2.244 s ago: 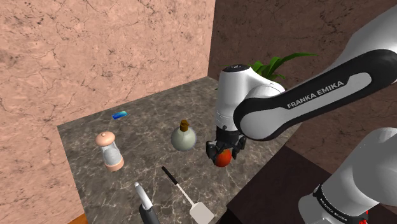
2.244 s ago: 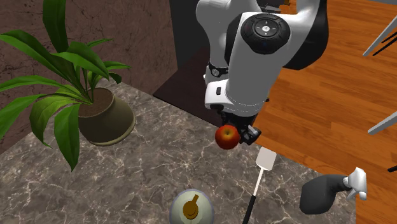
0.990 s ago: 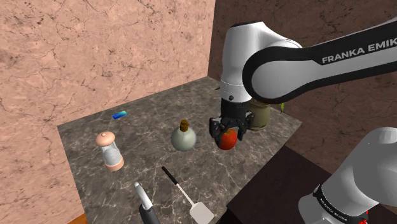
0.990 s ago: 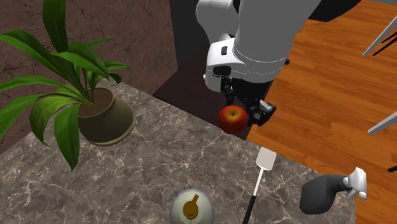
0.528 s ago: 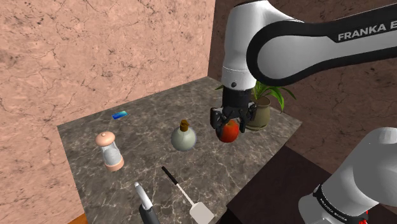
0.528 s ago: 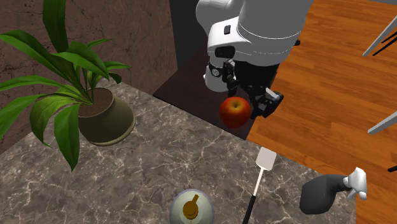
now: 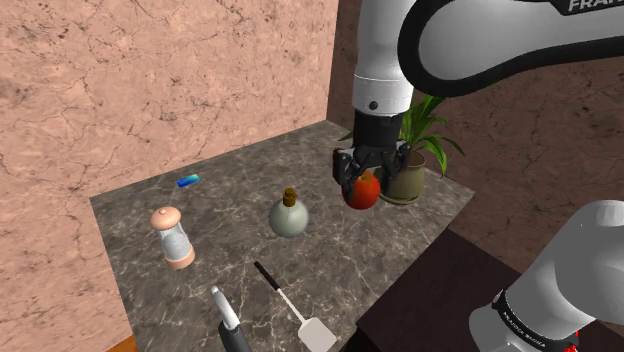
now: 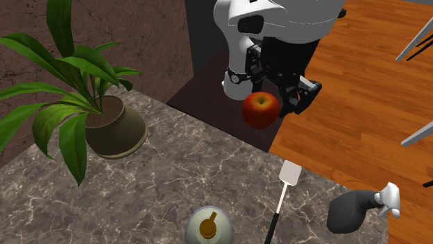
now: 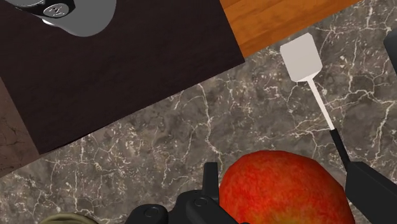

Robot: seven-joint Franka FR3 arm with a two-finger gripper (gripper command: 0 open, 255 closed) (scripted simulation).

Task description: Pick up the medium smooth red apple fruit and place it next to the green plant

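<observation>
Tho aloft, gripper (image 7: 366,180) tight on apple (image 7: 363,192)

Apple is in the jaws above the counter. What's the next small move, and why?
Probably carry the apple sideways toward the potted plant, keeping height. The jaws clasp it above the marble counter, and the plant stands well apart, toward the second exterior view's left, with bare counter beside it.

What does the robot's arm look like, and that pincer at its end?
The arm is built of fat, rounded, glossy white segments joined by a dark band, which carries white letters cut off at the shoulder view's edge. The pincer is all black: a blocky body ending in two stubby fingers. No loose cables show.
</observation>
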